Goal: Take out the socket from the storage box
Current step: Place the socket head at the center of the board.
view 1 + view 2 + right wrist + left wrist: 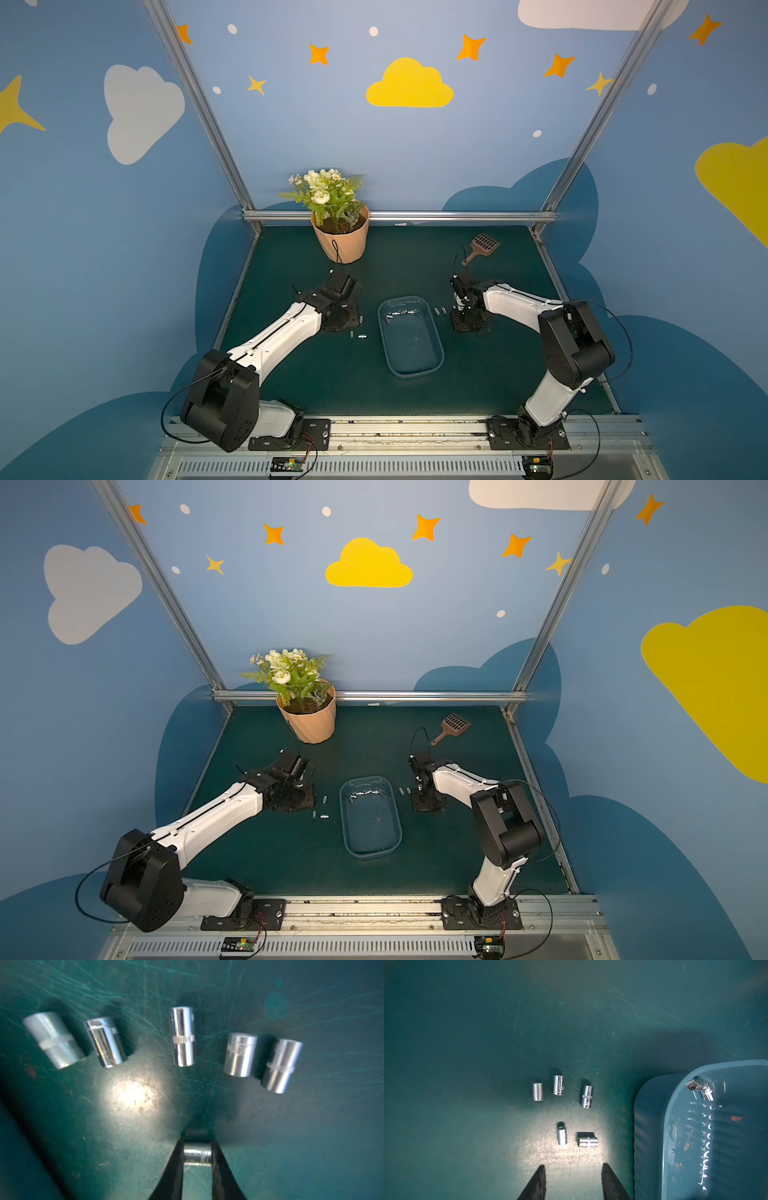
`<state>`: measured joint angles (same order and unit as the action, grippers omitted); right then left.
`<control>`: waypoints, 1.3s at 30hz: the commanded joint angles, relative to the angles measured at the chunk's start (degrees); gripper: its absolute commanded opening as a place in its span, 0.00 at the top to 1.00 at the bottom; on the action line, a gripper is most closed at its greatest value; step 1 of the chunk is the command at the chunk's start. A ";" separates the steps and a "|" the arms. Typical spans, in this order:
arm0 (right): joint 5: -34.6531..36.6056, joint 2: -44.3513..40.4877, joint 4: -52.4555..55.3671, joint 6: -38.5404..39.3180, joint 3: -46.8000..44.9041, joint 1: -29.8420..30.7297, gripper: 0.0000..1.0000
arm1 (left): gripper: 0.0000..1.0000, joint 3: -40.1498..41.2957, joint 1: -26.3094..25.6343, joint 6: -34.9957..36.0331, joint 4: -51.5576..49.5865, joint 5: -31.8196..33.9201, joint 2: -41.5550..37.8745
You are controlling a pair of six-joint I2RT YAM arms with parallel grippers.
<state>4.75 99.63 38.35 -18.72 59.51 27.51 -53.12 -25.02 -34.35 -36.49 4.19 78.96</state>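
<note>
Socket (197, 1155), a chrome one, is sitting pinched crosswise between the fingertips of the right hand (197, 1146). It is outside the storage box (439, 353), near the far end of the box's right side and low over the green worktop (311, 1147); I cannot tell whether it is touching. A row of five sockets (184, 1036) is lying just ahead, their stamped marks too blurred to read. A few boxed sockets (399, 312) are lying at the box's far end. The left hand (574, 1167) is hanging open and empty over a group of five sockets (586, 1096) left of the box.
</note>
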 commanded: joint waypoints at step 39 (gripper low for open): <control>1.73 -4.83 2.21 0.02 0.94 -0.67 0.64 | 0.54 -1.11 0.32 0.09 0.10 -0.76 0.00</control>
<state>5.61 97.23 38.70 -19.03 59.53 27.09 -53.17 -25.02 -34.35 -36.34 3.79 79.81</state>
